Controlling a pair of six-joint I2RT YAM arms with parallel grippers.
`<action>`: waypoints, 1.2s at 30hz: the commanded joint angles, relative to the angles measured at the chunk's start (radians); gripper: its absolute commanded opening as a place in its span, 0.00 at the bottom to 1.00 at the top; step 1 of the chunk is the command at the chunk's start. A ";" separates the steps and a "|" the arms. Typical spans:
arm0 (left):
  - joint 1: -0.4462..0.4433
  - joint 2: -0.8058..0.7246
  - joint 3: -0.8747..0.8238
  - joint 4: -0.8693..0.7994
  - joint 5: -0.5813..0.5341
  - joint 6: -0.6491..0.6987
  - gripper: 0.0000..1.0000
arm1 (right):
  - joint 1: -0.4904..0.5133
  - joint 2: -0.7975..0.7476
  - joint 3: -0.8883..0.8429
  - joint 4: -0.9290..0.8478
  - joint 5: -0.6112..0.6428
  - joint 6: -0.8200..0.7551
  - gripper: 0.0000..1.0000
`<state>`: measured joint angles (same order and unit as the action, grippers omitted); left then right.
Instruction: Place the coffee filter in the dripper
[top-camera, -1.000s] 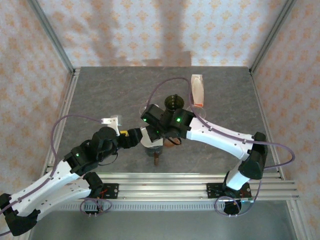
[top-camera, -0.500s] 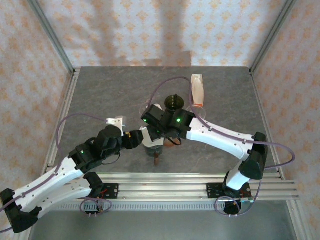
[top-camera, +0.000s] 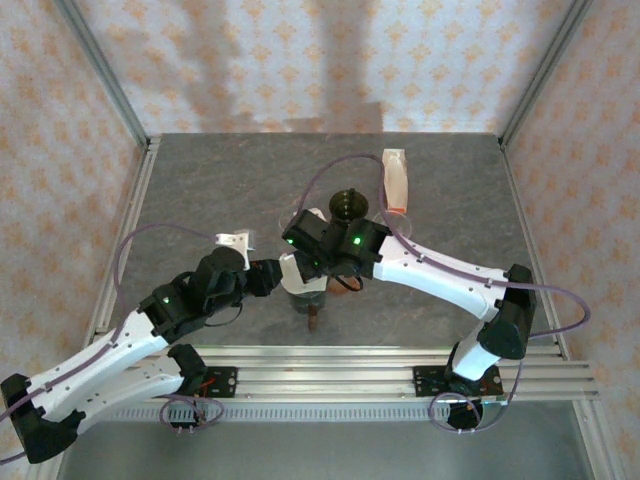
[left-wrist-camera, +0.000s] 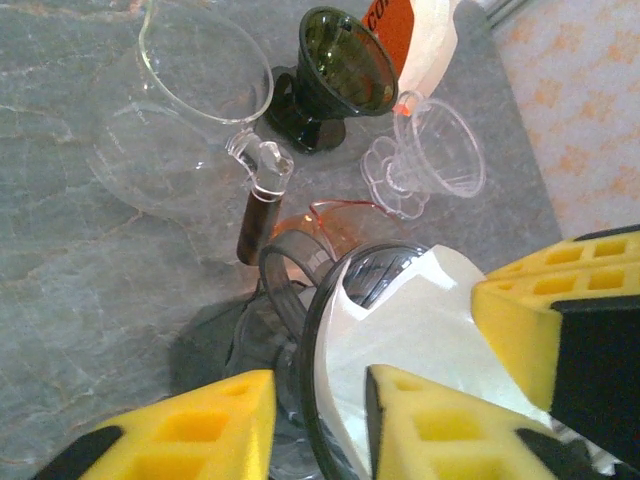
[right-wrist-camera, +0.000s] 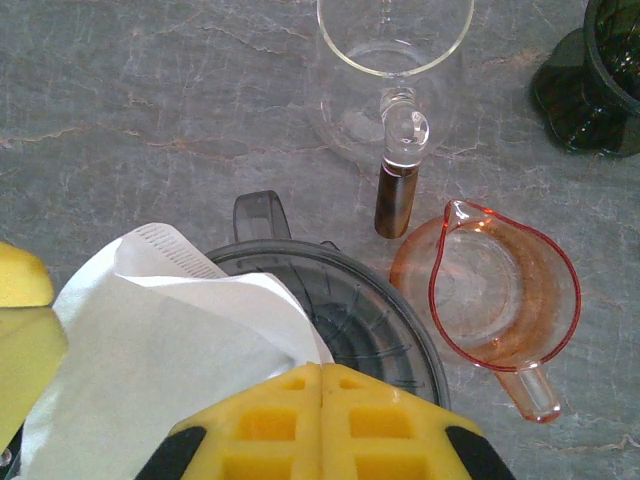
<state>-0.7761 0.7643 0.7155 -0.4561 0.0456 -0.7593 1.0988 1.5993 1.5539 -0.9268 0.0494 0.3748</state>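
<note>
A white paper coffee filter (right-wrist-camera: 150, 350) stands partly inside the smoky grey dripper (right-wrist-camera: 400, 320), its upper edge sticking out above the rim. My right gripper (right-wrist-camera: 320, 372) is shut, with the filter's edge pinched at its fingertips. My left gripper (left-wrist-camera: 320, 375) straddles the dripper's rim (left-wrist-camera: 310, 330). Its inner finger lies against the filter (left-wrist-camera: 410, 320). Its outer finger stands a narrow gap off the outside of the rim. From above, both grippers meet over the dripper (top-camera: 305, 290) near the table's front middle.
A glass carafe (right-wrist-camera: 395, 60) with a brown handle stands just beyond the dripper, and an orange pitcher (right-wrist-camera: 490, 290) sits beside it. Farther back are a dark green dripper (left-wrist-camera: 340, 70), a clear dripper (left-wrist-camera: 430, 150) and a white and orange packet (top-camera: 396, 180).
My left gripper has moved right onto the dripper's rim and its jaws have narrowed a lot. The right arm and the filter have stayed put.
</note>
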 joint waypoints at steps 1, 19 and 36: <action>0.006 0.018 0.036 0.003 0.005 0.002 0.25 | 0.003 -0.030 -0.006 -0.016 0.028 0.018 0.00; 0.008 0.106 0.119 -0.031 0.011 0.064 0.00 | 0.002 -0.091 -0.066 0.004 0.025 0.108 0.00; 0.045 0.143 0.109 -0.009 0.066 0.101 0.02 | 0.002 -0.188 -0.173 0.096 0.039 0.214 0.39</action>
<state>-0.7391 0.9085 0.8074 -0.4625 0.0929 -0.6819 1.0988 1.4597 1.3945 -0.8520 0.0498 0.5648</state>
